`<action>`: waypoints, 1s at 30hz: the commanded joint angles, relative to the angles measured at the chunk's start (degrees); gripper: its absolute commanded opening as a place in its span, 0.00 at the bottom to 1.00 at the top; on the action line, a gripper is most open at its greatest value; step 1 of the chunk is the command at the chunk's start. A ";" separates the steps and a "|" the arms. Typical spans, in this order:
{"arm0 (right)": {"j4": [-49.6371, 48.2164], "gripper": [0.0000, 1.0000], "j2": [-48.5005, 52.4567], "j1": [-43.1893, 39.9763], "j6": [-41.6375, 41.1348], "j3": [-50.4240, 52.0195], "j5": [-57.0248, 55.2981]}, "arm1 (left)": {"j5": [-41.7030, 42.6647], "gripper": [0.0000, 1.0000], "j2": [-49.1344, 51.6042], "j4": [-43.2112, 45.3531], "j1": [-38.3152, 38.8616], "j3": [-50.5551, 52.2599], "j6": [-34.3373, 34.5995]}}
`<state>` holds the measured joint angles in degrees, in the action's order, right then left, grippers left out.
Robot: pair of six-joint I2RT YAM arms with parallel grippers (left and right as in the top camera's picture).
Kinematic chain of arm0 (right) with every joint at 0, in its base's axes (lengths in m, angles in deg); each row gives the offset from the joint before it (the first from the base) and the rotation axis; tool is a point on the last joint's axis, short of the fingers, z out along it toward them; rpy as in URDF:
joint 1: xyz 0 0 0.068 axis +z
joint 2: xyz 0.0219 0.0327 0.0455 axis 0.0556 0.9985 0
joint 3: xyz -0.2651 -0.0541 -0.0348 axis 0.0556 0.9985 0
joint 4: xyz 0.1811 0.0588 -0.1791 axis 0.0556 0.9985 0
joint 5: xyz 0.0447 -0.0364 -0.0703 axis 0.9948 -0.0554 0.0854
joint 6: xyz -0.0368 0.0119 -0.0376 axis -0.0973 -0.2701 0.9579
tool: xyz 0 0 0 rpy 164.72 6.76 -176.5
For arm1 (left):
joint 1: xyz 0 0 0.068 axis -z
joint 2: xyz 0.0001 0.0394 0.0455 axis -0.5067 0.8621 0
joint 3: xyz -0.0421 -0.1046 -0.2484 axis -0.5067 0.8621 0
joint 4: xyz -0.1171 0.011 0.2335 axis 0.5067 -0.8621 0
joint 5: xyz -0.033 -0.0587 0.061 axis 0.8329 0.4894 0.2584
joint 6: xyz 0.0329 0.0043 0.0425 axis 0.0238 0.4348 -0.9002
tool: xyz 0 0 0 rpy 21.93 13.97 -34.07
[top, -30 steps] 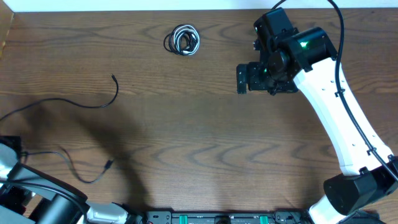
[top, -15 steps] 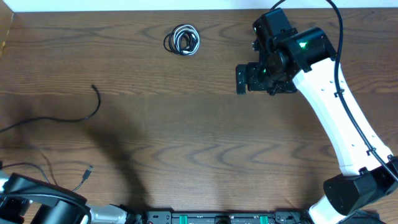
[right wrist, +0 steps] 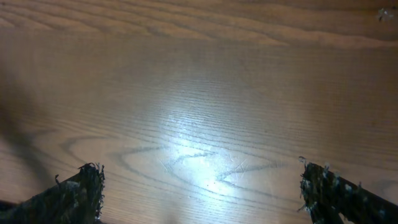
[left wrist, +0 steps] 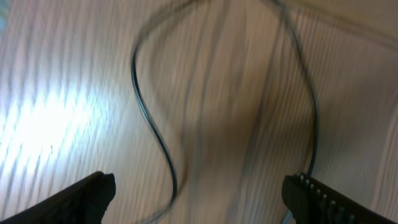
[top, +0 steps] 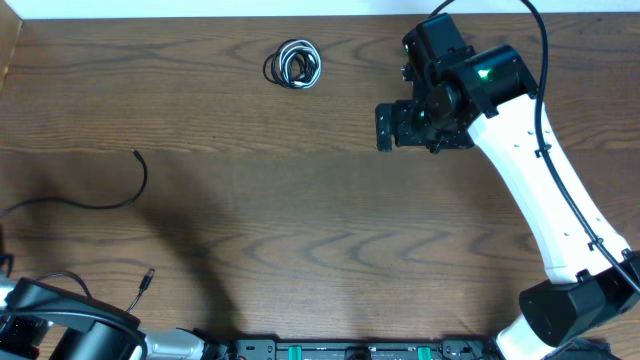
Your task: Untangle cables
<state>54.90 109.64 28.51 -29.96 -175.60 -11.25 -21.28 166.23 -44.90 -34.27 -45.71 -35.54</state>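
Right now the coming move is turning on where the bundle (top: 293, 64) is lying from the right gripper (top: 383, 127). The small black-and-white coil is sitting close to the far edge of the counter (top: 300, 220), a little left of centre. The gripper is hovering near it, off to its right and slightly toward the near edge, apart from it. The coil is looking roughly round, so no long axis is dictating your approach angle; you are probably choosing a strand at its rim instead. The right gripper's fingers (right wrist: 84, 186) are standing wide apart with only bare wood between them. The left gripper (left wrist: 199, 199) is also spread wide and gripping nothing that you can see. Its arm is sitting at the near-left corner, well apart from the bundle, so the right arm is clearly the nearer 1. Its blurred camera is showing a black loop (left wrist: 152, 124) lying on the wood. 1 loose black cable (top: 143, 185) is trailing in from the left edge and hooking toward the far edge, well apart from the bundle.
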 commanded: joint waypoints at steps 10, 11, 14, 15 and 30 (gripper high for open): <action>-0.37 0.99 0.28 0.28 -0.04 0.07 -0.04 | -1.60 0.90 0.24 -15.96 13.22 5.40 10.25; -0.24 0.99 0.28 0.28 -0.04 0.07 -0.04 | -3.80 0.91 0.24 -16.90 13.99 6.14 10.36; 0.17 0.99 0.28 0.28 0.55 0.07 -0.04 | -8.57 0.90 0.24 -17.97 14.71 8.28 10.32; 0.28 0.99 0.28 0.28 0.90 0.07 -0.02 | -9.18 0.90 0.24 -17.94 14.69 9.25 10.14; 0.66 0.99 0.28 0.28 1.03 0.07 -0.04 | -10.12 0.90 0.24 -17.20 14.60 17.42 11.13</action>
<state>55.34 109.64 28.51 -29.69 -175.60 -11.25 -29.61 166.23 -62.46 -19.60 -30.09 -26.12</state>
